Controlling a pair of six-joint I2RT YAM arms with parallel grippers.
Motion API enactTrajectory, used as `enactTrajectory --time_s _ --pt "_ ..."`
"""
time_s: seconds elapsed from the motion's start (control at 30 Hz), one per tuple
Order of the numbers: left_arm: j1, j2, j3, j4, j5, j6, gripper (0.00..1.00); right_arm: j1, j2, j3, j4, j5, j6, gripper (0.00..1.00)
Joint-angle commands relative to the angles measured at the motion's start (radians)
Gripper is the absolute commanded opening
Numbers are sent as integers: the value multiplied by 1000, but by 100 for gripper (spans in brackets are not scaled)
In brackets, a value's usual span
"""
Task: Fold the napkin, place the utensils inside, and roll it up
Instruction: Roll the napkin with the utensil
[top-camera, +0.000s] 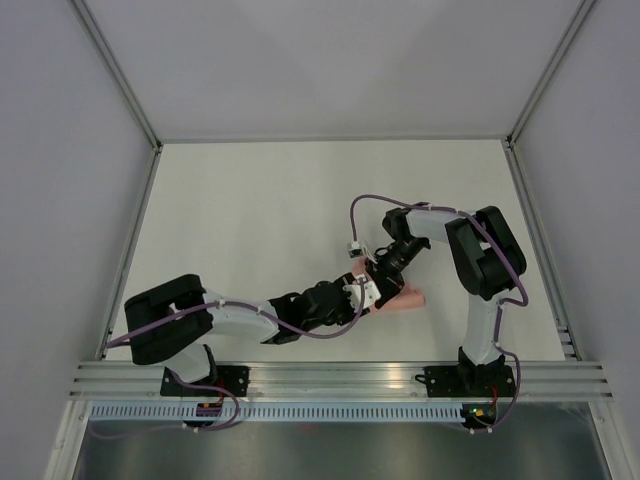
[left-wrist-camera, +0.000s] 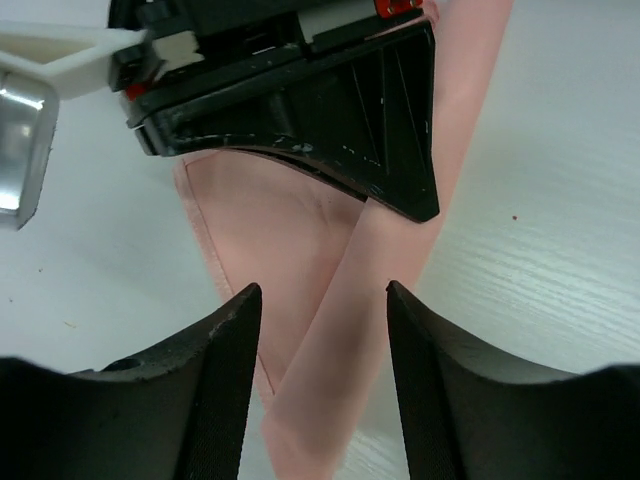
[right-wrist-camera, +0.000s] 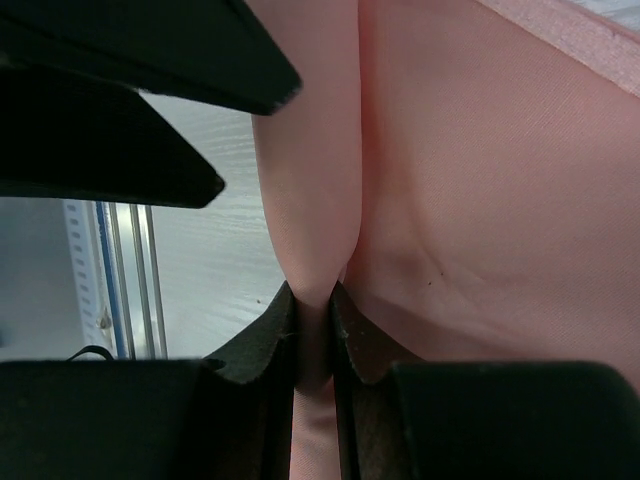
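Observation:
The pale pink napkin (top-camera: 407, 298) lies bunched near the table's front, mostly hidden under both grippers. My right gripper (right-wrist-camera: 312, 295) is shut on a rolled fold of the napkin (right-wrist-camera: 310, 180), with its flat part (right-wrist-camera: 480, 200) spreading to the right. My left gripper (left-wrist-camera: 322, 290) is open, its fingers (left-wrist-camera: 220, 360) standing on either side of the rolled pink band (left-wrist-camera: 330, 380) without pinching it. The right gripper (left-wrist-camera: 300, 110) sits just beyond it. In the top view the left gripper (top-camera: 368, 293) and the right gripper (top-camera: 378, 272) meet over the cloth. The utensils are hidden.
The white table (top-camera: 260, 220) is bounded by grey walls and aluminium posts. A slotted rail (top-camera: 340, 380) runs along the front edge, close to the napkin. It also shows in the right wrist view (right-wrist-camera: 125, 280).

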Motion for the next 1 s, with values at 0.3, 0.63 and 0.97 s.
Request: enactTrajectory --time_s 0.3,0.63,0.97 --pt "-42 170 135 15 26 193 60 2 76 -9 69 130 -50 4" --pt "-52 236 178 -37 75 155 60 2 79 -2 69 130 -44 4" --pt "-29 294 176 -41 119 89 49 2 82 1 64 130 -44 4"
